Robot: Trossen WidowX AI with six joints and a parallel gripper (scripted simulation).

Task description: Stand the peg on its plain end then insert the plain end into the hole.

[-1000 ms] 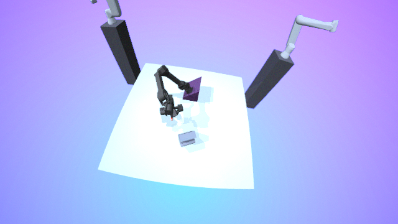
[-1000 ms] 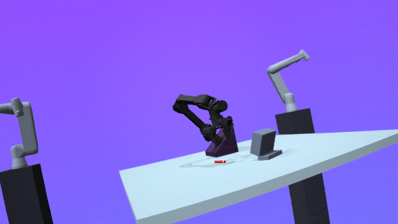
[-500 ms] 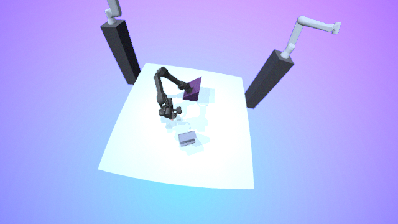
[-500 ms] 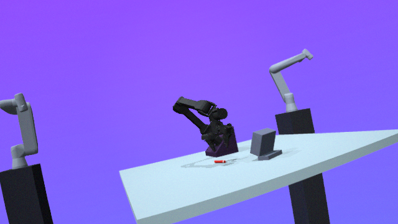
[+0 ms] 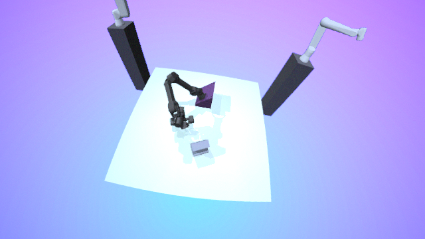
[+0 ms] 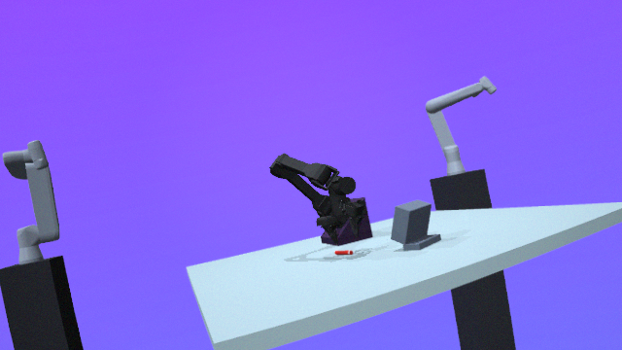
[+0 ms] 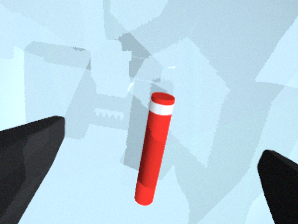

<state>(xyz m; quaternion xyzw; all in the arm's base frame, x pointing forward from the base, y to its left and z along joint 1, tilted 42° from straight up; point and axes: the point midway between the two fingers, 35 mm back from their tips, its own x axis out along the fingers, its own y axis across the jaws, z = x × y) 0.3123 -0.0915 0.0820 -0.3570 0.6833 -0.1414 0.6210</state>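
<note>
The red peg [image 6: 343,253] [image 7: 153,156] lies flat on the pale table [image 5: 149,166] [image 6: 292,301]. In the wrist view its white band is at the near end and its plain end points away from the camera. My gripper [image 5: 180,122] [image 6: 333,227] [image 7: 165,143] is open and empty. It hangs low over the peg, with one dark finger on each side and clear of it. In the top view the gripper hides the peg. The grey sloped panel [image 5: 200,147] [image 6: 411,222] stands apart from the peg; its hole does not show in any view.
A purple wedge block [image 5: 206,94] [image 6: 362,228] sits at the arm's base. Two dark pillars [image 5: 127,54] [image 5: 285,84] with pale camera arms stand off the table's back corners. The table's edges are far from the gripper.
</note>
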